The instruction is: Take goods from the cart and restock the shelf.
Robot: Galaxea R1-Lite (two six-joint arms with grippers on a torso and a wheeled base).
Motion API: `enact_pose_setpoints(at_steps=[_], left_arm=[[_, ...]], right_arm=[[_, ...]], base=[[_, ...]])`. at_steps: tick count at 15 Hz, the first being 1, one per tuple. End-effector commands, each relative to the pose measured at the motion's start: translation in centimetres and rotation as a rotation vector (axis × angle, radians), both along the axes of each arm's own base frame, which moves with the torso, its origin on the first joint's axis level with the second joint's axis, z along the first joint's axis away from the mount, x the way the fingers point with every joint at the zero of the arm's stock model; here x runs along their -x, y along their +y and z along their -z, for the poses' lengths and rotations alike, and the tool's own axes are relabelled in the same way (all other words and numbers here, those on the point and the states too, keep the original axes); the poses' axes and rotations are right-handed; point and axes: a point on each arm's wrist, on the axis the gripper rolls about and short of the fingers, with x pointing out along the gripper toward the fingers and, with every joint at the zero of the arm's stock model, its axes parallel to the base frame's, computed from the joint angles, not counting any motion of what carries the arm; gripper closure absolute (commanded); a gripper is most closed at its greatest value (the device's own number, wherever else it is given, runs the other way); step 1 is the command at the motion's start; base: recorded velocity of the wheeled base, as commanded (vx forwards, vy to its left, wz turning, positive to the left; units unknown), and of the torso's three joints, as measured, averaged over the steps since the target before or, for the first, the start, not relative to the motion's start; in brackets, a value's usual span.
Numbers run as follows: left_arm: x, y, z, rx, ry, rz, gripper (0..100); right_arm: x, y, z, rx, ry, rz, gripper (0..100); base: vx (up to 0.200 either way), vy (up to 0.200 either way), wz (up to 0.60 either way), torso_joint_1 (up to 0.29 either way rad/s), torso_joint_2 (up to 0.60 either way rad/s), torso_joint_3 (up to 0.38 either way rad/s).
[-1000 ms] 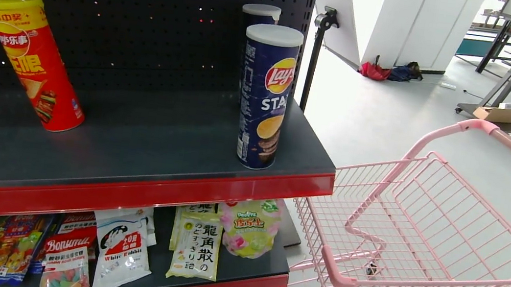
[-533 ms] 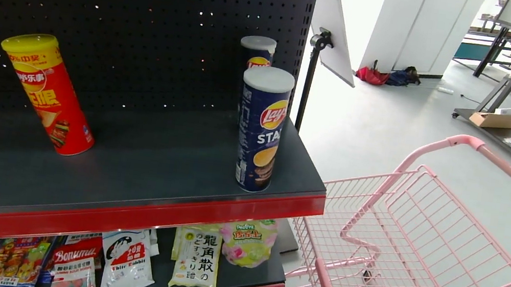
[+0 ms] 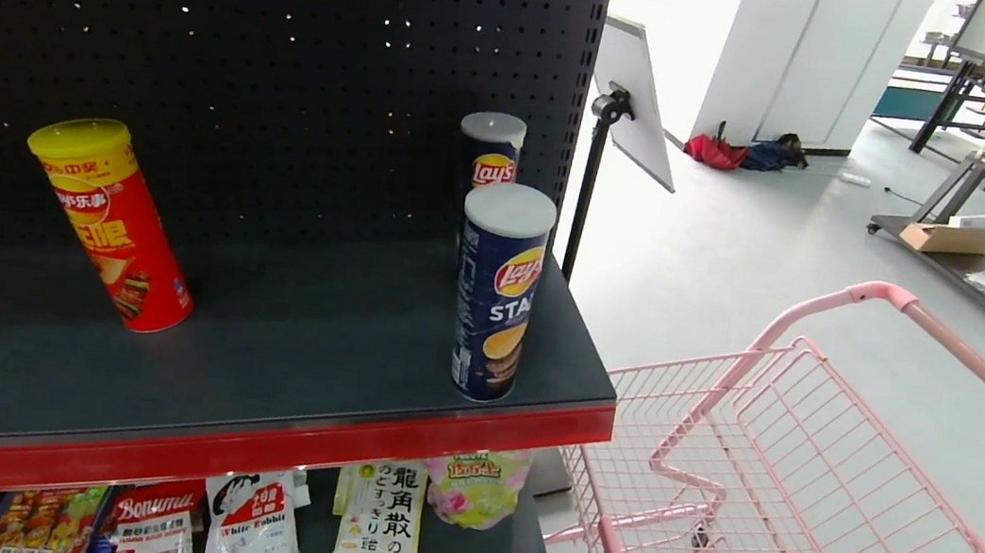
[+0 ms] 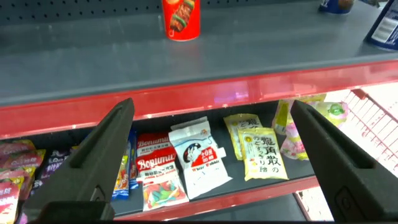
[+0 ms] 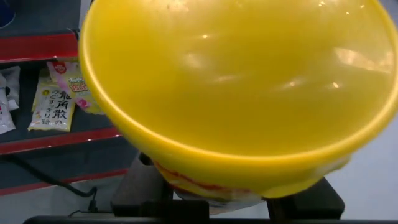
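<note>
Everything in the head view has slid downward together, so the camera has shifted, not the goods. The front blue chip canister (image 3: 498, 292) stands upright at the edge of the top shelf (image 3: 305, 328), as it did a second ago.

A second blue canister (image 3: 489, 157) stands just behind it against the pegboard, which suggests goods are filed in rows by kind. A red chip canister (image 3: 111, 224) stands well to the robot's left of it on the same board.

The right gripper (image 5: 224, 198) is clamped low on another yellow-lidded red canister (image 5: 236, 81). It is gripped near the base, probably so it can be set down upright beside its match.

The left gripper (image 4: 210, 104) hangs below and to the left of the front blue canister with its fingers spread wide and nothing between them, facing the snack bags (image 4: 193, 155) on the shelf below.

The pink cart (image 3: 881, 291) stands to the right of the front blue canister, beyond the shelf's end.
</note>
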Motion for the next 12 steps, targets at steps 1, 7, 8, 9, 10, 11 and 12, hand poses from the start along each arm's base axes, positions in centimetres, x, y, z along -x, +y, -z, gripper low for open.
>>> enact_pose_setpoints(at_steps=[1, 7, 8, 9, 10, 11, 12], left_arm=[[-0.01, 0.00, 0.00, 0.000, 0.001, -0.001, 0], [-0.01, 0.00, 0.00, 0.000, 0.001, -0.001, 0], [-0.01, 0.00, 0.00, 0.000, 0.001, -0.001, 0], [-0.01, 0.00, 0.00, 0.000, 0.001, -0.001, 0], [-0.01, 0.00, 0.00, 0.000, 0.001, -0.001, 0], [-0.01, 0.00, 0.00, 0.000, 0.001, -0.001, 0], [-0.01, 0.00, 0.00, 0.000, 0.001, -0.001, 0]], right_arm=[[-0.20, 0.01, 0.14, 0.002, 0.013, -0.002, 100], [-0.47, 0.01, 0.30, 0.029, 0.031, -0.002, 100], [-0.46, 0.01, 0.39, 0.031, 0.032, -0.004, 100], [-0.46, 0.01, 0.54, 0.031, 0.035, -0.004, 100], [-0.43, 0.01, 0.63, 0.030, 0.034, -0.006, 100], [-0.41, 0.01, 0.71, 0.030, 0.035, -0.006, 100], [-0.42, 0.01, 0.79, 0.030, 0.034, -0.006, 100]], base=[[0.000, 0.000, 0.00, 0.168, -0.37, -0.212], [0.000, 0.000, 0.10, 0.102, -0.23, -0.130], [0.000, 0.000, 0.60, 0.017, -0.02, -0.012], [0.000, 0.000, 0.60, -0.002, -0.01, 0.002], [0.000, 0.000, 0.60, 0.002, -0.01, 0.002], [0.000, 0.000, 0.60, 0.017, 0.00, 0.002], [0.000, 0.000, 0.60, 0.012, 0.00, 0.002]])
